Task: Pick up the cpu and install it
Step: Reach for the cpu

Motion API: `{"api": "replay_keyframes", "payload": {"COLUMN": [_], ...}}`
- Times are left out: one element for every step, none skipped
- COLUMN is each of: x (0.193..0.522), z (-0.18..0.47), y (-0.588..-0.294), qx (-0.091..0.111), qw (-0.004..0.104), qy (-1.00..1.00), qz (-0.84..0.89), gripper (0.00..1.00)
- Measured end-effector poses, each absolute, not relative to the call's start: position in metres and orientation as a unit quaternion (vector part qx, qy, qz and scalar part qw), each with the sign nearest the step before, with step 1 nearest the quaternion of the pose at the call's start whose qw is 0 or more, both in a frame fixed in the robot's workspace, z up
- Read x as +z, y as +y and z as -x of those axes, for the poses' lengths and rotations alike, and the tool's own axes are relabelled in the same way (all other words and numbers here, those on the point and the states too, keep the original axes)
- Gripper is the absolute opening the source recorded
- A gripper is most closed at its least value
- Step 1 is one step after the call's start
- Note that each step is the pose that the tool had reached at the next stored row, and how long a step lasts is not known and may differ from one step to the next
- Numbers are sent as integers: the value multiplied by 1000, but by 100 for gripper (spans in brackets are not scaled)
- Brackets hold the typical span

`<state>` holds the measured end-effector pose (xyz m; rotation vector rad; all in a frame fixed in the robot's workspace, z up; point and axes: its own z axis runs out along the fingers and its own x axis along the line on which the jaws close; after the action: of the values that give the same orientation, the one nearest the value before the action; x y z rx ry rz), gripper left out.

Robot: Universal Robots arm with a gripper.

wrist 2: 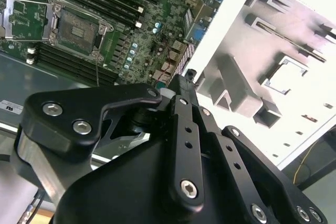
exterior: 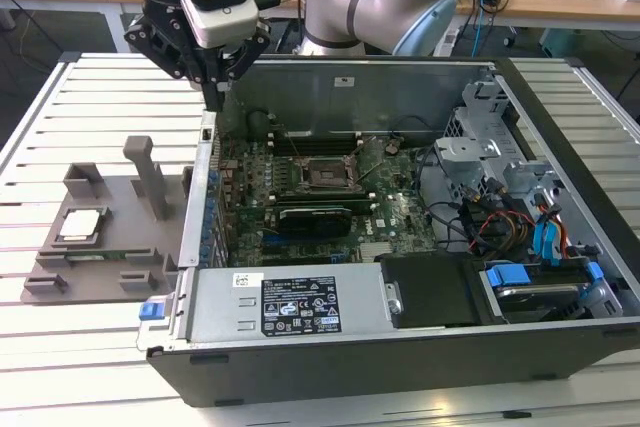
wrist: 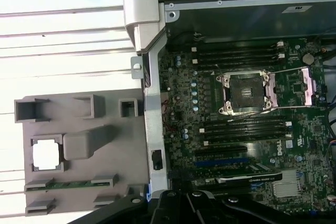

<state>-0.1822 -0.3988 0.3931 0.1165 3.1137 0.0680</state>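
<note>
My gripper (exterior: pixel 215 97) is matt black metal with bright steel screws, the cpu (exterior: pixel 82 225) gleams silver-grey metal, tray (exterior: pixel 135 247) dull grey plastic, computer case (exterior: pixel 350 77) smooth grey sheet metal, motherboard (exterior: pixel 400 217) glossy green, table (exterior: pixel 100 107) pale smooth slats

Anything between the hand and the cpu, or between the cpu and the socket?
Yes. The tray's upright post rises between the hand and the cpu. The case wall stands between the cpu and the open socket. Nothing covers the cpu from above.

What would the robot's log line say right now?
gripper shut, empty, by case wall | cpu on grey tray | socket open, empty
</note>
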Motion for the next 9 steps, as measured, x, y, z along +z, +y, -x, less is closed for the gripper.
{"api": "replay_keyframes", "payload": {"x": [393, 393, 393, 393, 393, 393, 393, 393, 393], "z": [183, 183, 184, 184, 185, 186, 186, 187, 187], "y": [-399, -399, -399, -399, -399, -399, -399, -399, -399], "qx": [22, 22, 22, 22, 22, 22, 22, 22, 22], "qw": [13, 12, 12, 12, 12, 12, 13, 12, 13], "qy": [999, 999, 999, 999, 999, 999, 999, 999, 999], "qz": [-37, -37, -37, -37, -37, -37, -37, -37, -37], "gripper": [11, 11, 11, 11, 11, 11, 11, 11, 11]}}
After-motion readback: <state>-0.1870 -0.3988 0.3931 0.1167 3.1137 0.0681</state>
